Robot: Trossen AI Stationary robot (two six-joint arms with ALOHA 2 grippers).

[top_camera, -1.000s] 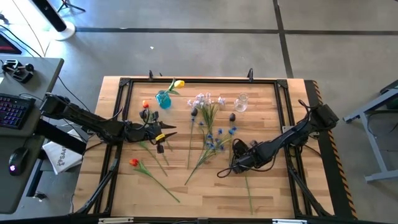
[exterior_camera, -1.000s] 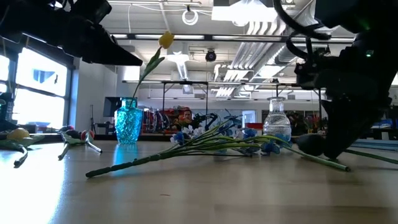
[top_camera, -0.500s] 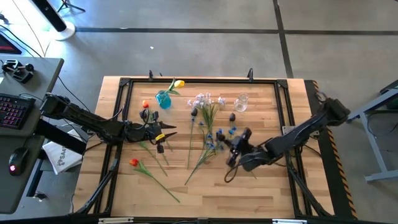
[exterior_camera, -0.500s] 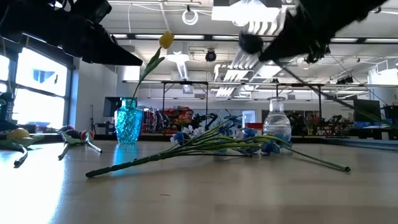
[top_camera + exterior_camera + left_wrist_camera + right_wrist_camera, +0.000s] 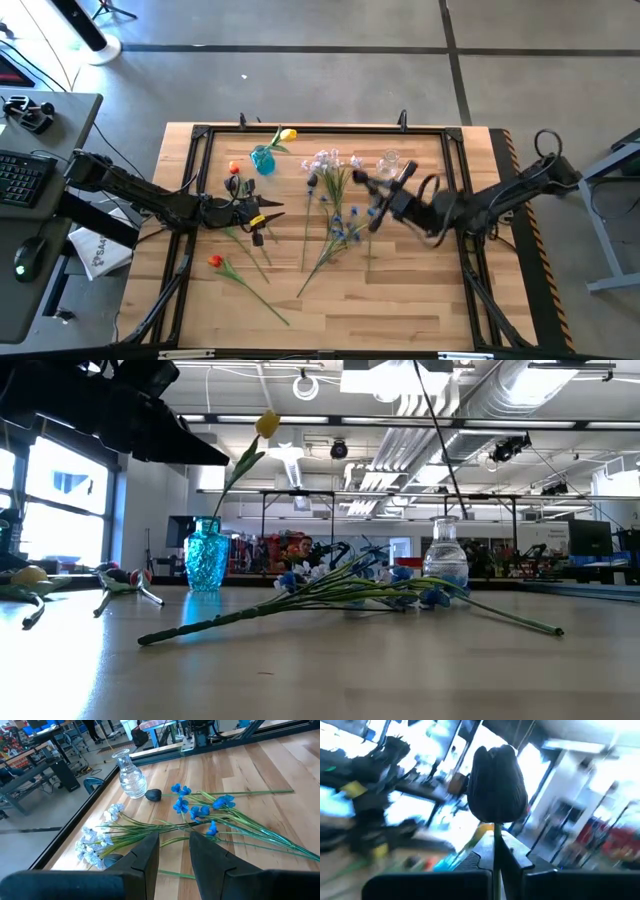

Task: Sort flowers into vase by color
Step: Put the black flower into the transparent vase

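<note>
My right gripper [image 5: 378,192] hangs above the table's middle right, near the clear glass vase [image 5: 388,165], shut on a dark tulip [image 5: 497,785]. Left of centre, my left gripper [image 5: 272,210] waits open with nothing between its fingers [image 5: 174,855]. The blue vase [image 5: 263,160] at the far left holds a yellow flower [image 5: 288,134] by its stem. Pale blossom sprays [image 5: 325,160], blue clusters [image 5: 355,215], a red tulip [image 5: 214,261] and an orange one [image 5: 234,167] lie flat on the wood. My right gripper pinches the dark tulip's green stem [image 5: 496,842] between its two fingers, just below the head. The fingers lie about level, pointing toward the table's left and far side. The head sticks out past the fingertips. The flower is lifted clear; the gripper hides the rest of its stem.
Two loose dark flower heads [image 5: 312,180] [image 5: 374,187] lie among the stems. A black frame [image 5: 320,128] runs round the table top. Bare wood [image 5: 420,300] lies at the near right. A desk with a keyboard [image 5: 20,180] stands off the left side.
My right gripper has risen from the near right of the table and gone toward the far edge and the glass vase, tipping from pointing down to about level and rolling. The dark tulip has come with it, its stem lifted off the wood.
</note>
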